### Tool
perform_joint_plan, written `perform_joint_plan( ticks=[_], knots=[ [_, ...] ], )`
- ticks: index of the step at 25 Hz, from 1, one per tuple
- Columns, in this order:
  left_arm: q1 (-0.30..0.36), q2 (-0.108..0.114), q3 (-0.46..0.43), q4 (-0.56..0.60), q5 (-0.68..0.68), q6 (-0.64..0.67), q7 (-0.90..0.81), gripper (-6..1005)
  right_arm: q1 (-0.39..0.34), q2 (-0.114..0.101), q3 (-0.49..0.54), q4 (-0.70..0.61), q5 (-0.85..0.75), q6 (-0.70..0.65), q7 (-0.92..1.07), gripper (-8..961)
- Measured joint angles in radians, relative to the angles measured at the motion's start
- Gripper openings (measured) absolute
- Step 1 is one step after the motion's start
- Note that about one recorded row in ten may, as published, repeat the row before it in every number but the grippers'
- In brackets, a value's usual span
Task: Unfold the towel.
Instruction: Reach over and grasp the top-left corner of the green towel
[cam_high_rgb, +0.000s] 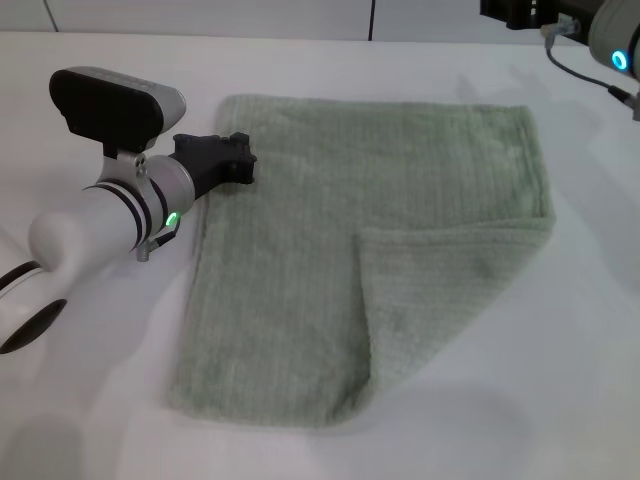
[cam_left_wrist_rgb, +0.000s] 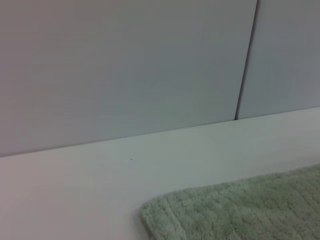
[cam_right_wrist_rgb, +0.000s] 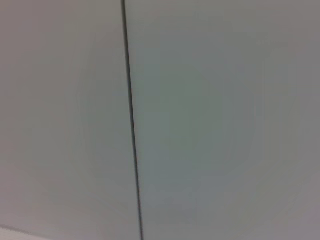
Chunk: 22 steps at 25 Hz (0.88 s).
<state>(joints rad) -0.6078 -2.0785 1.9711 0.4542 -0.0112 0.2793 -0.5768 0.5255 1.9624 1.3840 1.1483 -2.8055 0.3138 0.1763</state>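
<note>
Lying across the middle of the white counter (cam_high_rgb: 90, 400), the towel (cam_high_rgb: 300, 270) looks soft, fuzzy and light, the sort of cloth that will sag and drag rather than hold any shape when lifted. One flap is folded over on the side toward the counter's right edge and near edge, its crease running diagonally from the right edge to the near hem, so the cloth is not fully opened. I judge the best hold to be the loose corner of that flap, pinched thinly and drawn outward. Its ribbed lines run from far to near on the unfolded part, and the long axis runs roughly from far edge to near edge, slightly slanted. The left gripper (cam_high_rgb: 240, 160) sits at the towel's far left corner; whether its jaws are open I cannot tell. The right gripper is at the top right corner of the head view.
</note>
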Motion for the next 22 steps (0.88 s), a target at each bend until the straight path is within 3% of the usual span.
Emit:
perform_joint_plan(
  ticks=[8, 22],
  knots=[
    [0.002, 0.000, 0.000, 0.000, -0.001, 0.000, 0.000, -1, 0.022, 0.023, 0.204, 0.045, 0.432, 0.276, -0.487, 760],
    [0.007, 0.002, 0.000, 0.012, -0.002, -0.005, 0.000, -1, 0.163, 0.026, 0.405, 0.044, 0.514, 0.756, -0.654, 759]
  ],
)
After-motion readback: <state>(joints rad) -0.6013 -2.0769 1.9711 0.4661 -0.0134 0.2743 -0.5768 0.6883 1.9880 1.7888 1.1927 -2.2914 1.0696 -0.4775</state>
